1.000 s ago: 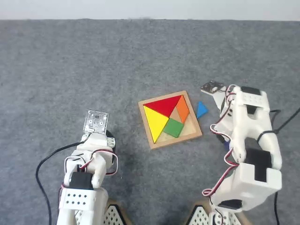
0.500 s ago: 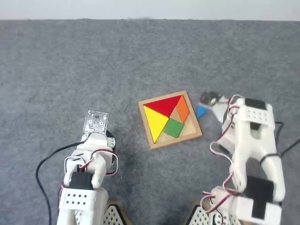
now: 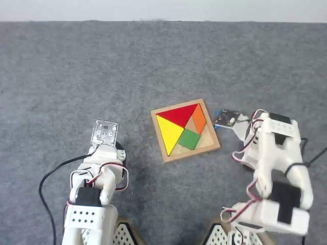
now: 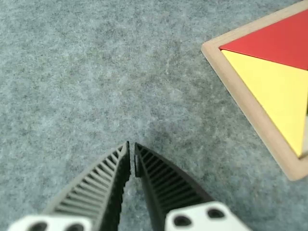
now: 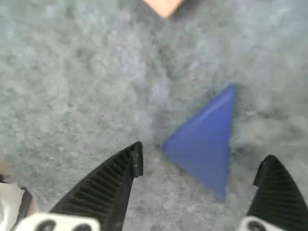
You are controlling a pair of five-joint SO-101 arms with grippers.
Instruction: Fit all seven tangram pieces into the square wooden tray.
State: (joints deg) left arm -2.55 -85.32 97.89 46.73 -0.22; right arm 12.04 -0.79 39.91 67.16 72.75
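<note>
The square wooden tray (image 3: 164, 148) lies mid-table holding a red triangle (image 3: 179, 115), a yellow triangle (image 3: 169, 132), an orange piece (image 3: 199, 118) and a green square (image 3: 189, 139). A blue triangle (image 5: 206, 143) lies on the carpet just right of the tray; in the high view the right arm's wrist hides nearly all of it. My right gripper (image 5: 202, 166) is open, its fingers straddling another, darker blue triangle from above. My left gripper (image 4: 131, 147) is shut on nothing, over bare carpet left of the tray (image 4: 250, 103).
Grey carpet covers the whole table. The left arm (image 3: 99, 168) stands at the lower left, the right arm (image 3: 273, 168) at the lower right. A corner of the tray (image 5: 162, 6) lies just beyond the darker blue triangle.
The right arm has swung its wrist down and left over the blue triangle, covering it in the high view. The left arm has stayed still.
</note>
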